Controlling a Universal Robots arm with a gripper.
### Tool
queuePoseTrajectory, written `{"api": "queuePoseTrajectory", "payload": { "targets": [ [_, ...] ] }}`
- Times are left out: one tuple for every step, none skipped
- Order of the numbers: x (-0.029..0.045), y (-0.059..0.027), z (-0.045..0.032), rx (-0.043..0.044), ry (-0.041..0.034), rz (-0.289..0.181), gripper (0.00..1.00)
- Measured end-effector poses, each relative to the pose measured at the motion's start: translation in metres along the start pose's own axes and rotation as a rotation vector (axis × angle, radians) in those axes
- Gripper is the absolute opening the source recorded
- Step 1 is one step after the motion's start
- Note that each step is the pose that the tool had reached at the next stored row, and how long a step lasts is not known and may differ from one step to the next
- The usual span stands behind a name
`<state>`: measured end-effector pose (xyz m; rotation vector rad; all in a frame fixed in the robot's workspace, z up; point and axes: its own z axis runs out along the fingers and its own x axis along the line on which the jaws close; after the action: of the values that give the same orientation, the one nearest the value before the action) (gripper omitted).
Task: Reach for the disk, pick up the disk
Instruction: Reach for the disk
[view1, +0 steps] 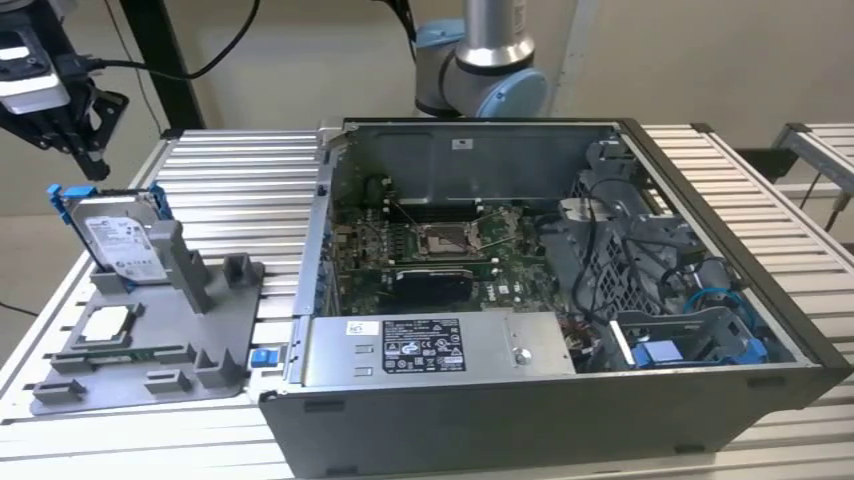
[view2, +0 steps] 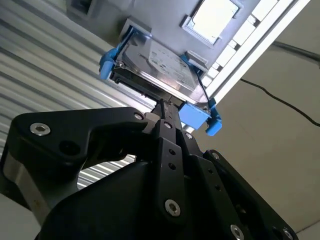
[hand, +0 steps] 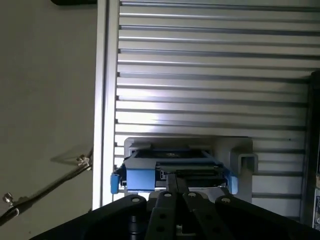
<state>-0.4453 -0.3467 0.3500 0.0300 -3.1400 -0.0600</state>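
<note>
A ribbed metal table (view1: 227, 170) is seen, with an open computer case (view1: 534, 400) on it and a grey holder (view1: 214, 330) at the exterior view's left. Beige floor (view1: 20, 250) lies beyond the table edge, and a cable (view2: 280, 102) is seen on it.

The disk (view1: 114, 235) is stood on end in the holder and tilted back. Its long axis runs upward, and the label face is turned toward the exterior camera (blue rails (view1: 56, 205) along both long sides).

The gripper (view1: 94, 165) is hung just above the disk's upper end, tips aimed down at it. In both wrist views the fingers (view2: 167, 120) are seen pressed together with nothing between them. A small gap to the disk is seen in the exterior view, so no contact is noted.
</note>
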Motion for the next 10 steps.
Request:
{"api": "queuePoseTrajectory", "payload": {
  "targets": [
    [0.0020, 0.0004, 0.0000, 0.0000, 0.0000, 0.000, 0.00],
    [0.0039, 0.0007, 0.0000, 0.0000, 0.0000, 0.000, 0.00],
    [0.0055, 0.0009, 0.0000, 0.0000, 0.0000, 0.000, 0.00],
    [0.0069, 0.0009, 0.0001, 0.0000, 0.0000, -0.001, 0.00],
    [0.0076, 0.0009, 0.0000, 0.0000, 0.0002, -0.002, 0.00],
    [0.0081, 0.0009, 0.0000, 0.0000, 0.0002, -0.004, 0.00],
    [0.0087, 0.0009, 0.0000, 0.0001, 0.0003, -0.007, 0.00],
    [0.0097, 0.0009, 0.0001, 0.0000, 0.0004, -0.011, 0.00],
    [0.0109, 0.0009, 0.0000, 0.0001, 0.0006, -0.014, 0.00],
    [0.0122, 0.0008, 0.0001, 0.0001, 0.0006, -0.018, 0.00]
  ]
}}
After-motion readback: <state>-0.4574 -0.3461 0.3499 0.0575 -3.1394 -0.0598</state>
